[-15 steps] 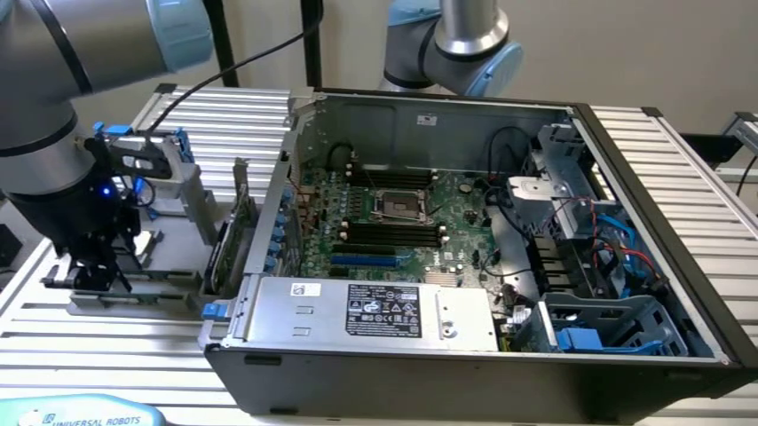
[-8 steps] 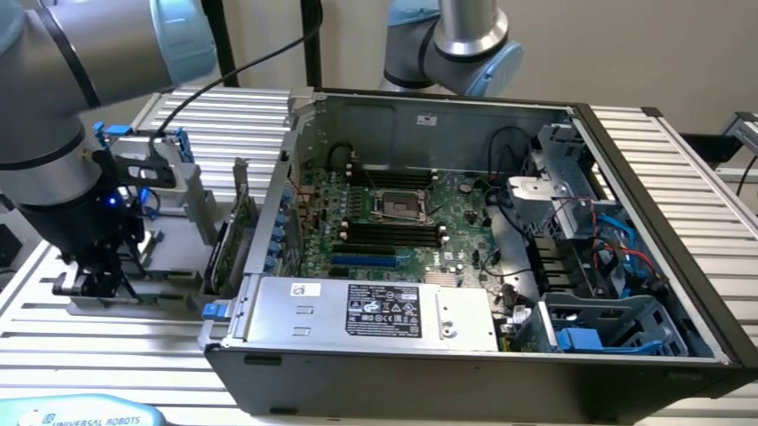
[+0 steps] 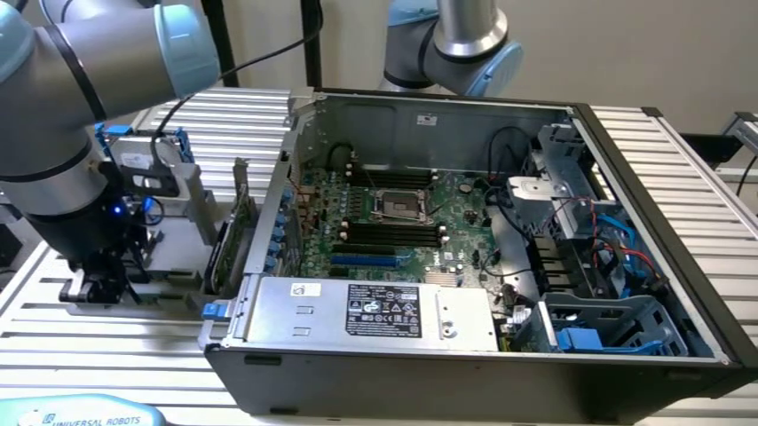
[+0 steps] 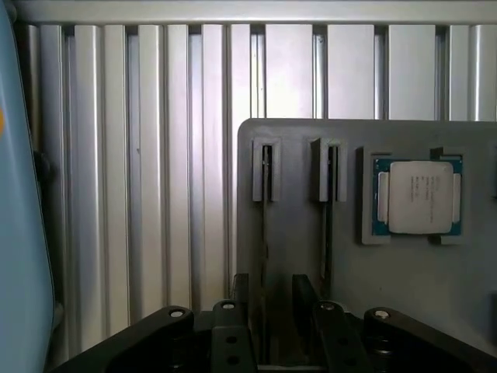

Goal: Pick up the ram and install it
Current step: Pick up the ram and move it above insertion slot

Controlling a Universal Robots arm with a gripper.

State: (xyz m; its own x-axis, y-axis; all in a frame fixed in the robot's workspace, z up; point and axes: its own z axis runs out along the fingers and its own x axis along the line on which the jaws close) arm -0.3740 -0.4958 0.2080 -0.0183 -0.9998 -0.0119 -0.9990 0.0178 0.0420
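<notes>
The ram (image 4: 265,221) stands on edge in a slot of the grey holder (image 4: 295,256), seen as a thin dark strip. My gripper (image 4: 272,307) is open and low over the holder, one black finger (image 4: 241,291) on each side of that strip with a gap to both. A second thin stick (image 4: 327,225) stands in the neighbouring slot. In the exterior view my gripper (image 3: 105,282) hangs over the holder (image 3: 177,293) at the exterior view's left, outside the open computer case (image 3: 474,355). The motherboard's dark memory slots (image 3: 385,235) lie inside the case.
A square silver processor (image 4: 419,196) sits in a recess of the holder beside the sticks. A green expansion card (image 3: 231,235) stands upright between the holder and the case wall. A second arm (image 3: 456,44) stands behind the case. The table is ribbed aluminium (image 4: 155,155).
</notes>
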